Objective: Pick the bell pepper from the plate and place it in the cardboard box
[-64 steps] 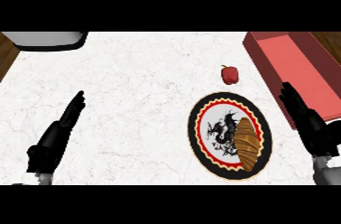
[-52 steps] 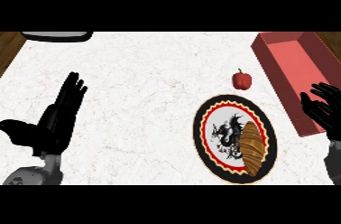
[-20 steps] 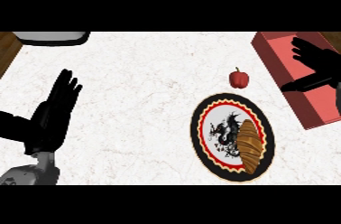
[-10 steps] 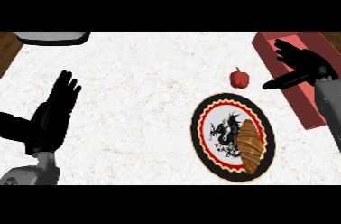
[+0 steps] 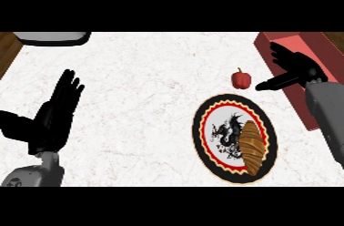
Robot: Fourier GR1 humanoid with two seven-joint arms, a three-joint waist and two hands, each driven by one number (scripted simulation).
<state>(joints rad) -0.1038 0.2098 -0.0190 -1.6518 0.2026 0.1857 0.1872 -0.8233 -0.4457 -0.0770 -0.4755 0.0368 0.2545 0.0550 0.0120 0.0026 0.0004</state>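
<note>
Head view: we hold our right hand [image 5: 296, 67] with fingers spread beside the pepper [image 5: 242, 78], thumb toward it, while our left hand [image 5: 55, 113] rests open, fingers straight.

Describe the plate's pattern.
The plate has a black rim, a red ring edged in yellow scallops, and a white centre with a black dragon; head view.

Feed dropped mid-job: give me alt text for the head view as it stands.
The open right hand hovers just right of a red bell pepper that sits on the white counter, beyond the plate and not on it, by the red box. A croissant lies on the plate; the left hand rests open at the left.
</note>
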